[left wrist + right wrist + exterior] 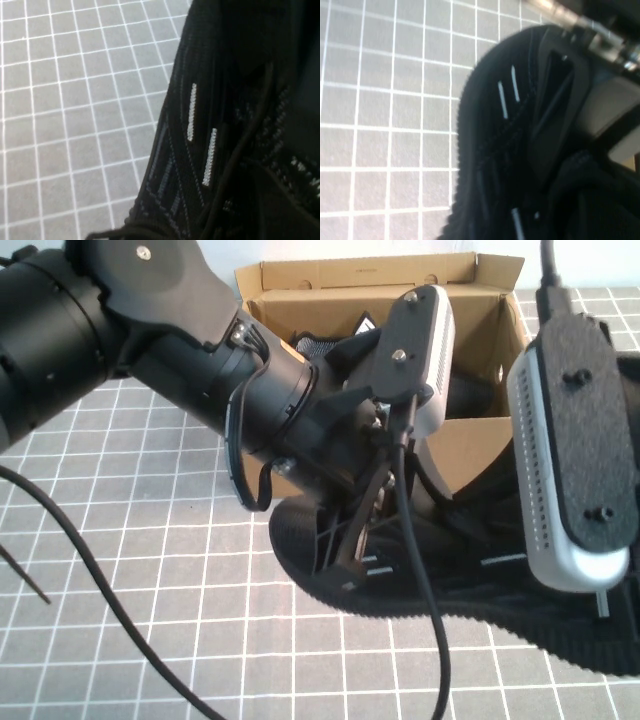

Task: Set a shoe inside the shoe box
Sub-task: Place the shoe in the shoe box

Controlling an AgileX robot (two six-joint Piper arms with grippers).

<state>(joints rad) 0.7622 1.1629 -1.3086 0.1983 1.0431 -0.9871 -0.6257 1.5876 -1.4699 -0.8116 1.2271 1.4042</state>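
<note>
A white-gridded grey table (120,570) fills the lower and left parts of the high view. The open brown shoe box (470,445) stands at upper centre, flaps upright, with a dark item partly visible inside that may be the mate. The shoe (470,590), a black knit sneaker with thin white side stripes, is held up across the lower centre and lower right, off the table just in front of the box and clear of its front wall; it is not yet inside. The left arm reaches in from the upper left, and its left pincer (350,540) sits at frame centre with a dark finger (555,100) pressed onto the shoe's upper, apparently closed on it, though the far finger is hidden. The right pincer is concealed beneath its wrist camera housing at the right edge, above the shoe's other end; whether it is wide, narrow or gripping cannot be told. The step in hand appears to be lifting the shoe and carrying it over the front wall. To do it well, the grip should be firm on the collar rather than on loose laces, both ends should rise level, the sole must clear the front wall and flaps, and the shoe should be lowered lengthwise beside whatever already lies inside.
</note>
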